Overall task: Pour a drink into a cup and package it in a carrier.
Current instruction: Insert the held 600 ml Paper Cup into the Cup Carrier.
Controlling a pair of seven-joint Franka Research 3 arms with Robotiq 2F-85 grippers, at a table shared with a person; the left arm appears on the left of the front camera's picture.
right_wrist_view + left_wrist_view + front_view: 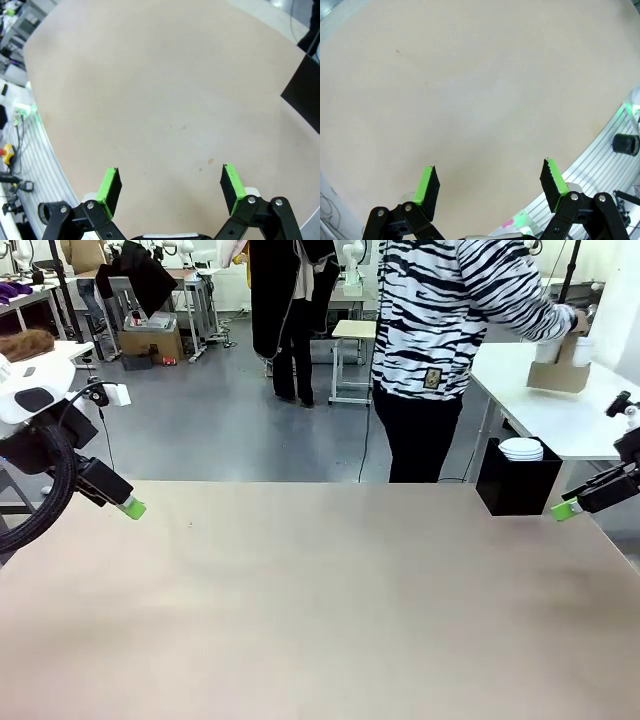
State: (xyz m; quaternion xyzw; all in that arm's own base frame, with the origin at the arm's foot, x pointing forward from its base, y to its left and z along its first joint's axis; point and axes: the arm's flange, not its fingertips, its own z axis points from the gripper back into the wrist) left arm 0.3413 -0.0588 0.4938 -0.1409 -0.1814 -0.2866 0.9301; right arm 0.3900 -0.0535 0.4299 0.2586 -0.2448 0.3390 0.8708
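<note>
The beige desk spreads bare between the two arms. Beyond its far edge stands a person in a striped top, reaching toward a white side table at the far right. There the person's hand is at the carrier, a brown cardboard box with what looks like a white cup standing in it; no jug or drink can be made out. A black box with a stack of white lids on top sits at the desk's far right corner. The left gripper hangs over the desk's left edge, its jaws spread wide and empty; the right gripper hovers at the right edge, likewise wide and empty. The carrier lies well apart from both, off beyond the right gripper, so the right arm is judged the nearer once it is brought over.
</note>
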